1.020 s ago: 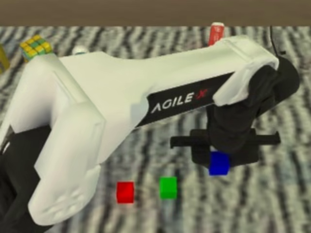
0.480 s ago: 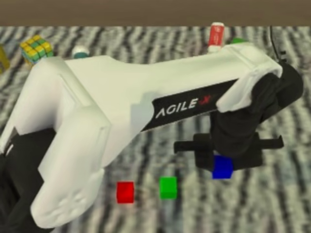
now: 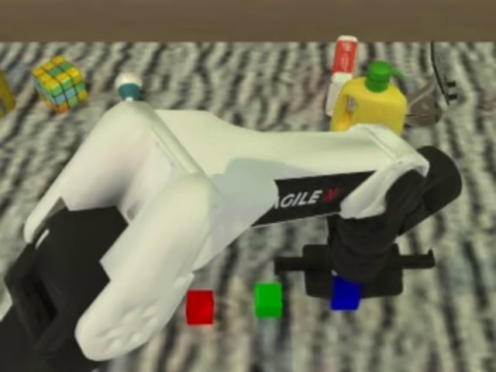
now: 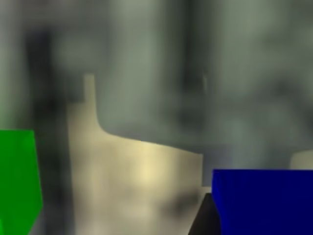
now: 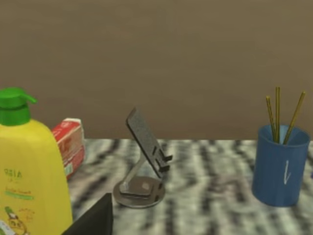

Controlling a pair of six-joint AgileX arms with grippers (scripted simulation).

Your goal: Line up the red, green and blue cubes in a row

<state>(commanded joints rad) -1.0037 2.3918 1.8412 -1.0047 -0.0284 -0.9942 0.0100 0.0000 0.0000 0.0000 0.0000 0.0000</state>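
The red cube [image 3: 200, 307] and the green cube [image 3: 269, 299] sit side by side near the table's front edge. Right of the green one is the blue cube [image 3: 346, 294], about level with them, and my left gripper [image 3: 346, 290] is shut on it from above. In the left wrist view the blue cube [image 4: 264, 200] fills the corner beside a dark finger [image 4: 203, 220], low over the striped cloth, with the green cube [image 4: 17, 181] off to one side. Whether the blue cube touches the table cannot be seen. My right arm is out of the top view; only a dark edge of it shows in the right wrist view.
At the back stand a yellow pump bottle [image 3: 370, 105], a red-and-white box [image 3: 343, 56], a phone stand [image 5: 142, 161] and a blue pen cup [image 5: 281, 164]. A multicoloured puzzle cube [image 3: 59, 84] lies at the back left. My left arm's white body spans the middle of the table.
My left arm has drawn toward the table's front, carrying the blue cube down into line with the green and red cubes. The yellow bottle is now uncovered.
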